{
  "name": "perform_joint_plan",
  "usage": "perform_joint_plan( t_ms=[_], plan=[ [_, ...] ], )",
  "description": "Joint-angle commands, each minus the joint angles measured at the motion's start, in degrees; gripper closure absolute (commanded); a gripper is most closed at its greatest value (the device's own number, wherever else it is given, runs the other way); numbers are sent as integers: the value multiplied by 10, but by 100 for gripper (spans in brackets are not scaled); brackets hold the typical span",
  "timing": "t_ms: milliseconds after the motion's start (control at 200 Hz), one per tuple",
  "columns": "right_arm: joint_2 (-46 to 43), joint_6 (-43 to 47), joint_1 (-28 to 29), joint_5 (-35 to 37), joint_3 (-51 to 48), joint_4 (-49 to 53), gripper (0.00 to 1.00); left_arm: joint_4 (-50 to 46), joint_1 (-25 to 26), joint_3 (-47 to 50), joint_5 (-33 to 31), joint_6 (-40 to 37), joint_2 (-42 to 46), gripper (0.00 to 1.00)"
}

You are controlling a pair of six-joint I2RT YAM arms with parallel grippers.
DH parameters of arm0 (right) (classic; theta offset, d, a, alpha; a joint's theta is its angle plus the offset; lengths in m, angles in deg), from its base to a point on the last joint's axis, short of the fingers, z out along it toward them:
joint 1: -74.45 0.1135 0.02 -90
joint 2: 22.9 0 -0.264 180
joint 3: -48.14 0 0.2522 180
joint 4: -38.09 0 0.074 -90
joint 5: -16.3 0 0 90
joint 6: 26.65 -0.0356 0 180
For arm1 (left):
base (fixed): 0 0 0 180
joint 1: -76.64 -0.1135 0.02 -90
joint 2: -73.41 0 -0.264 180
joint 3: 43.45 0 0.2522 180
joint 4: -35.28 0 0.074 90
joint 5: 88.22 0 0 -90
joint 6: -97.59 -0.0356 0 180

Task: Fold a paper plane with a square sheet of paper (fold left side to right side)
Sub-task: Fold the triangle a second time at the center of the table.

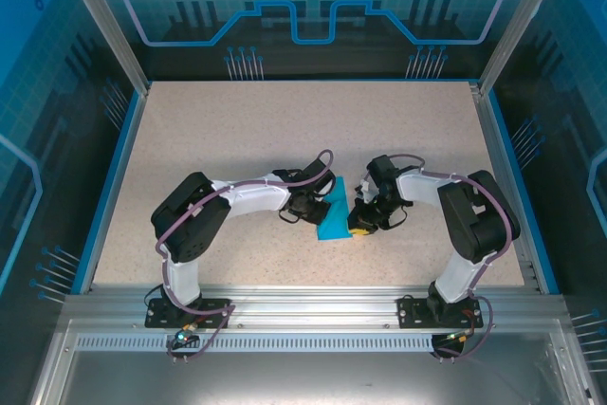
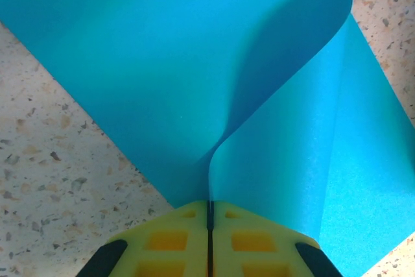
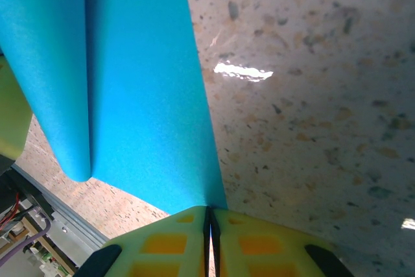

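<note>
The square sheet of paper (image 1: 335, 217) lies mid-width on the tabletop (image 1: 285, 130), toward its near edge. We see the left gripper (image 2: 209, 215) and the right gripper (image 3: 209, 215) each pinched on it. It bows over, apparently uncreased, so we judge the fold begun but not pressed flat.

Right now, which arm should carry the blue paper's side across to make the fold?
Probably left. The left gripper pinches the sheet of paper on its left side, where it already curls upward. The right gripper pinches the opposite side and can anchor it.
</note>
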Motion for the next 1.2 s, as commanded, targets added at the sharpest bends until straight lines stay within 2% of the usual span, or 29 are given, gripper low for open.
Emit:
perform_joint_plan(
  t_ms=[0,970,1196],
  plan=[
    [26,9,13,28,-2,15,87,-3,-5,-18,-12,-7,-8,91],
    [29,13,14,27,2,21,87,1,-6,-9,-2,-4,-27,91],
    [6,15,10,18,8,19,86,1,-6,-1,0,-1,-27,91]
  ],
)
